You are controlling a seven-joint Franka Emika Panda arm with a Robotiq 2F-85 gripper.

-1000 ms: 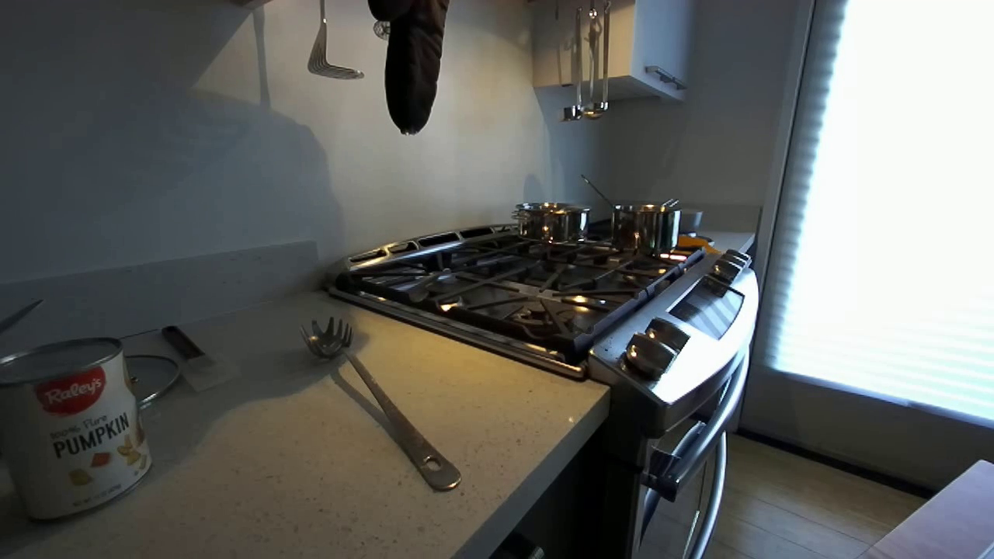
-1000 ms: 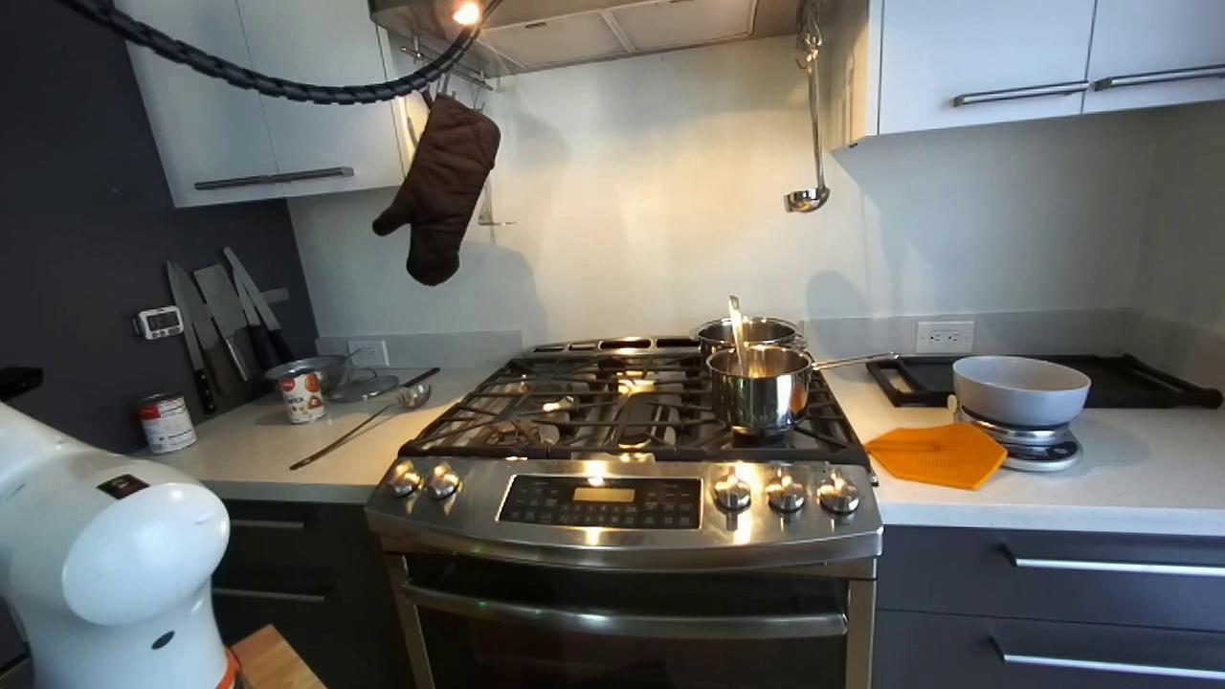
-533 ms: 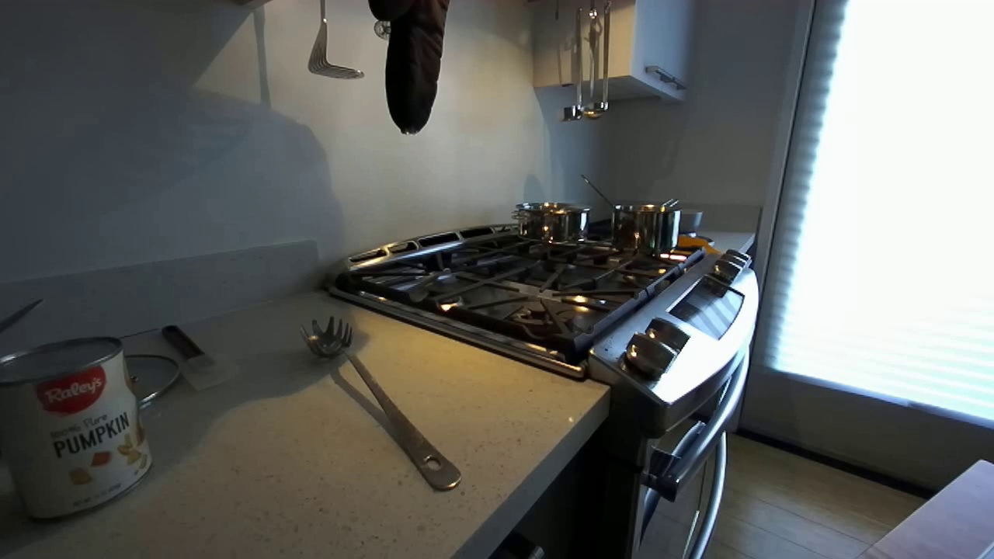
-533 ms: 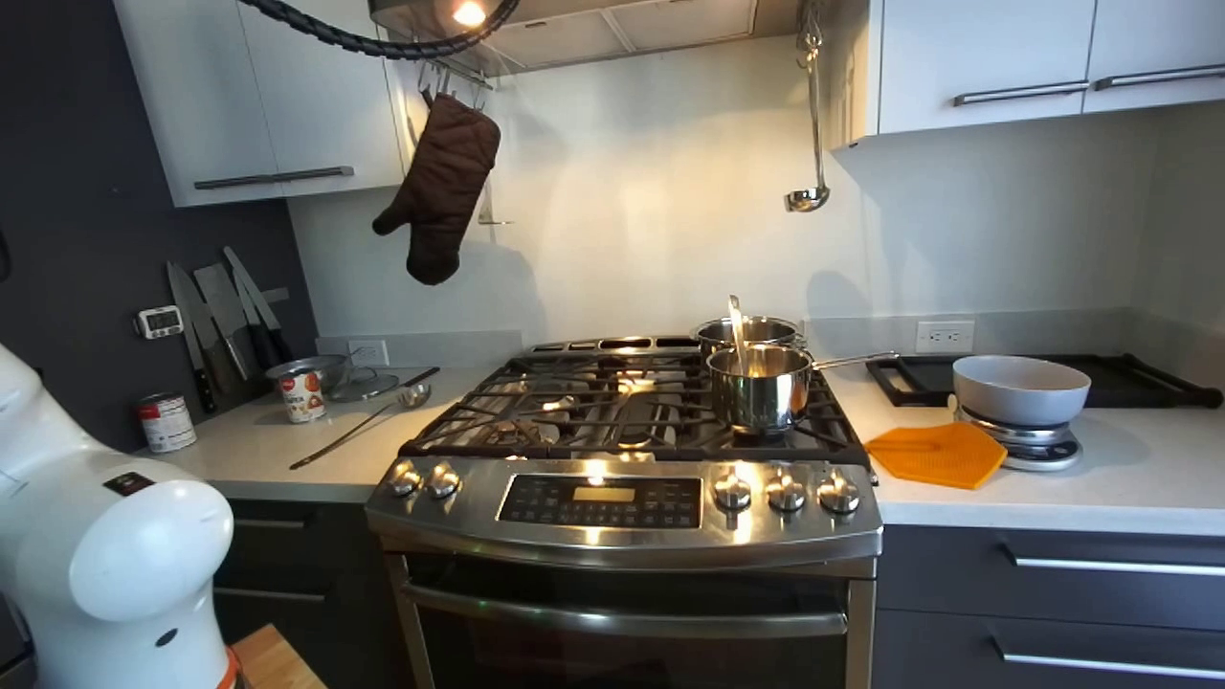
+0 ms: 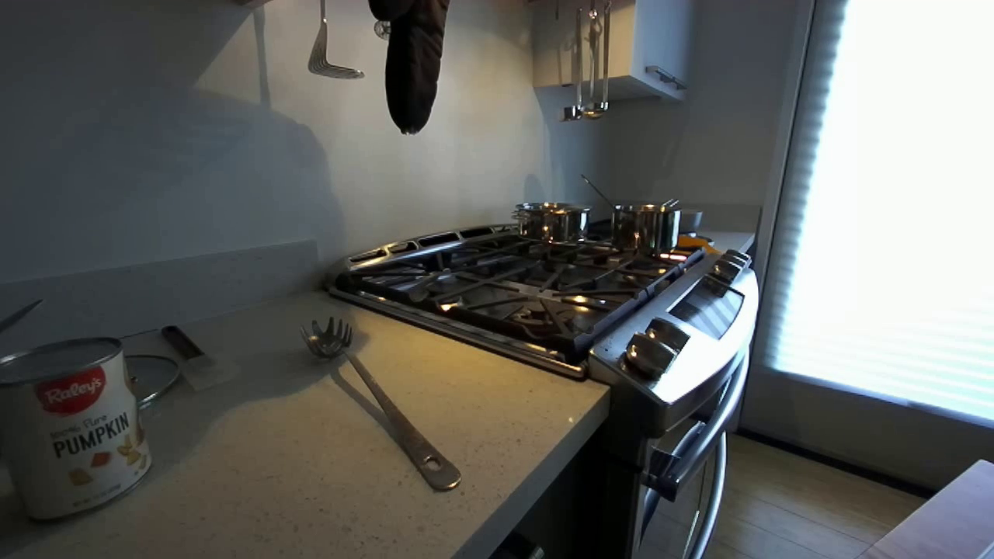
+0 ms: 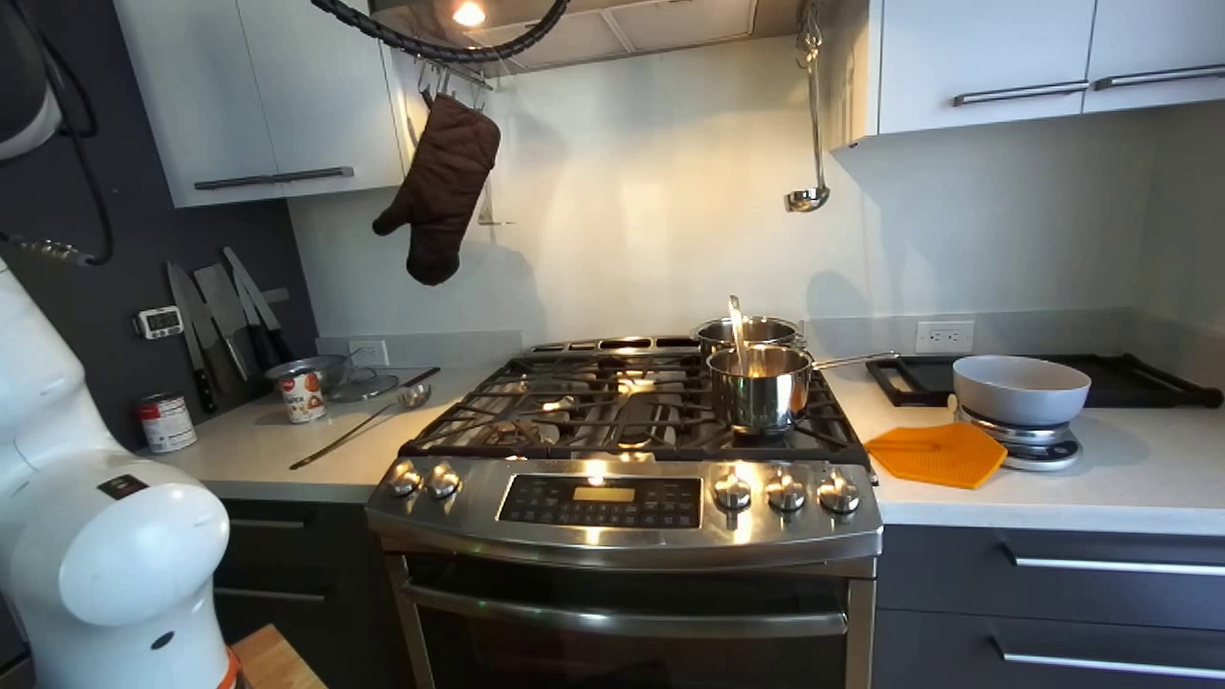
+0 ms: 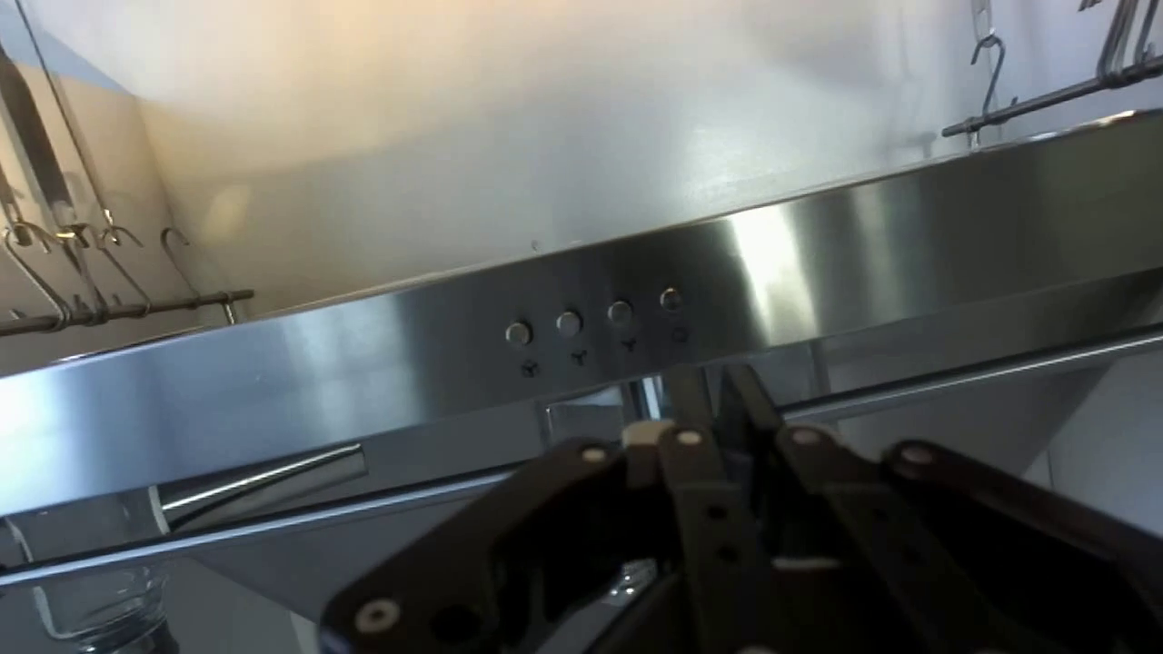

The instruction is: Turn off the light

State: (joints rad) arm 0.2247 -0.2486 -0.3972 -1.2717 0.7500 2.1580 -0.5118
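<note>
The light (image 6: 469, 13) under the range hood glows in an exterior view and throws a warm patch on the wall behind the stove. In the wrist view, a row of several round metal buttons runs along the steel hood front (image 7: 382, 354). The rightmost button (image 7: 670, 300) has a round symbol beneath it. My gripper (image 7: 716, 374) comes from below, its fingertips just under that button and apart from it in the picture. A narrow gap shows between the fingers, with nothing held. Neither exterior view shows the gripper; the white arm (image 6: 124, 565) stands at the left.
A brown oven mitt (image 6: 440, 191) and a ladle (image 6: 809, 196) hang below the hood. Utensil rails (image 7: 127, 313) flank it in the wrist view. A saucepan (image 6: 761, 392) stands on the stove (image 6: 622, 545). My black cable (image 6: 431, 46) loops in front of the hood.
The black cable loop has swung to the right in front of the hood. A dark part of the arm has come into view at the upper left. The light stays lit.
</note>
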